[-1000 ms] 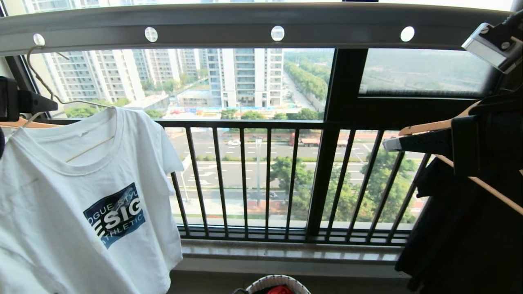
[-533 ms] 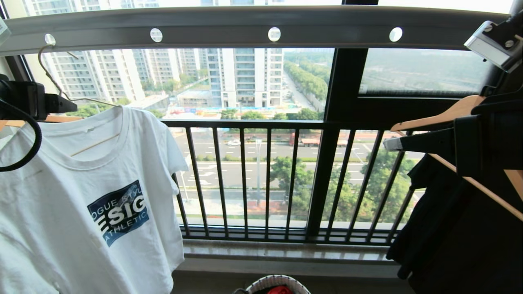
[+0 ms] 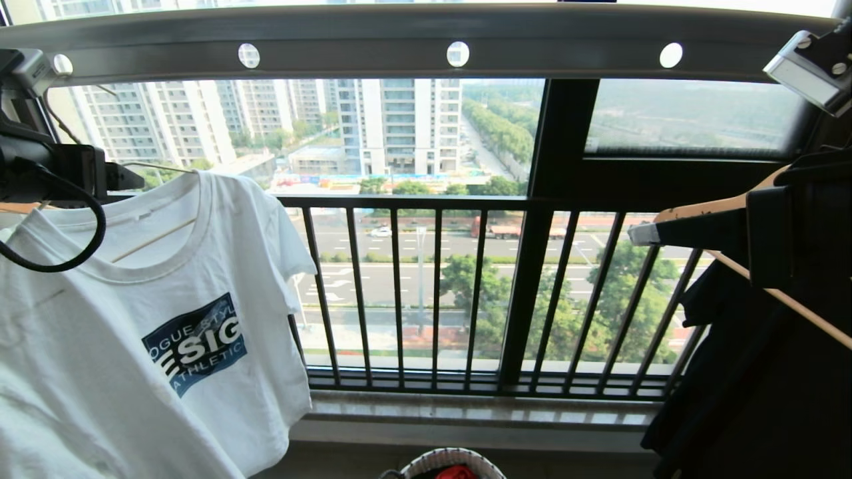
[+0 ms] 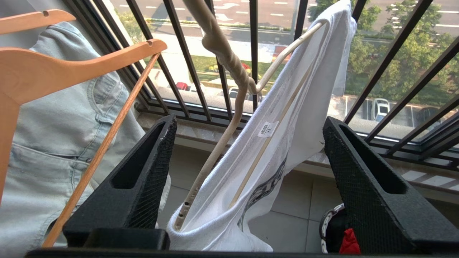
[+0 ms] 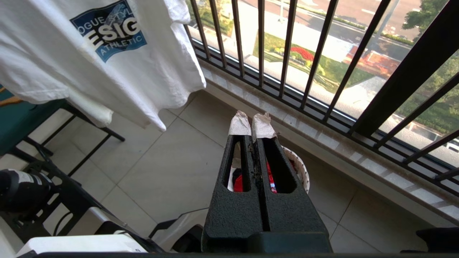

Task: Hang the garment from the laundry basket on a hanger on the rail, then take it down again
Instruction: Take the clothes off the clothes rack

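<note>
One long grey rail [image 3: 373, 40] spans the top of the head view, its round holes in a row. Below it at the left of that frame hangs the garment [image 3: 146, 319], a white T-shirt with a blue logo, draped on the hanger [image 4: 229, 118], whose hook reaches up toward the rail at the upper left, partly hidden by the arm. At the bottom centre of the frame the laundry basket [image 3: 452, 462] peeks in, something red inside.

In the left wrist view, the left hand [image 4: 247, 143] stands with its jaws wide apart, straddling the hanger's wire neck and the shirt collar without touching either. At the right of the head view, the right hand [image 5: 252, 122] is parked with its jaws pressed together, holding nothing.

My worry: the wire is thin and hangs free, so a closing grip could pinch only collar cloth, or nudge the hanger aside. Pulling on cloth alone would drag the shirt off crooked and leave the hook on the rail.
</note>
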You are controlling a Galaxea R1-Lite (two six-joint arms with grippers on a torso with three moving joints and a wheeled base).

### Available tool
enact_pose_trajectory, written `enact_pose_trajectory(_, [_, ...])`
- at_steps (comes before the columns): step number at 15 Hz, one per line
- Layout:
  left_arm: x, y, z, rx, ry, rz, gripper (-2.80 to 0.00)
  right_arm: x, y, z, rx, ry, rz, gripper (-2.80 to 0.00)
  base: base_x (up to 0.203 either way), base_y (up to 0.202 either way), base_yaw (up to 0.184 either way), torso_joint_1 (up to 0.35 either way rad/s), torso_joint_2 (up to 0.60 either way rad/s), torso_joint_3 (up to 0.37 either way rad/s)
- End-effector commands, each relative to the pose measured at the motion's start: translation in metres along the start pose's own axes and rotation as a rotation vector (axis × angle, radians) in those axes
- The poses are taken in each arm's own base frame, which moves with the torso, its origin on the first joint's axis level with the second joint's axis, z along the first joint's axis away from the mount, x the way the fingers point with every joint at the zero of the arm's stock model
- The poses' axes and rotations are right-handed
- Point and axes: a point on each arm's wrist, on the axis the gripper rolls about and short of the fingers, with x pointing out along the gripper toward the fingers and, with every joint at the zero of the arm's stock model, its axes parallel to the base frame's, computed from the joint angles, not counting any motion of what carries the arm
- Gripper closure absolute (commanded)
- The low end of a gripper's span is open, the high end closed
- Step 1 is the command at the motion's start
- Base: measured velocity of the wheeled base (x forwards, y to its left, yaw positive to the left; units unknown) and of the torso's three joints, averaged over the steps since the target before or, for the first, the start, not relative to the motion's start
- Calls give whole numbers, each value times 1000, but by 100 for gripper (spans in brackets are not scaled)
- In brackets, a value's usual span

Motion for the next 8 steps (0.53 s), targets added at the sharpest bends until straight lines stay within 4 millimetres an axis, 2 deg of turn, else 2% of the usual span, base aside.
enact_pose_trajectory(1, [5,-1,1,-7,-16,-25,0,-2,1,0,0,-3,3,0,0,0,0,0,0,0])
enact_pose_trajectory(5, [0,-1,2,-7,-28,-34,0,-2,0,0,0,-3,1,0,0,0,0,0,0,0])
enact_pose_trajectory(8, [-15,-2,5,-7,-58,-40,0,-2,0,0,-1,-3,2,0,0,0,0,0,0,0])
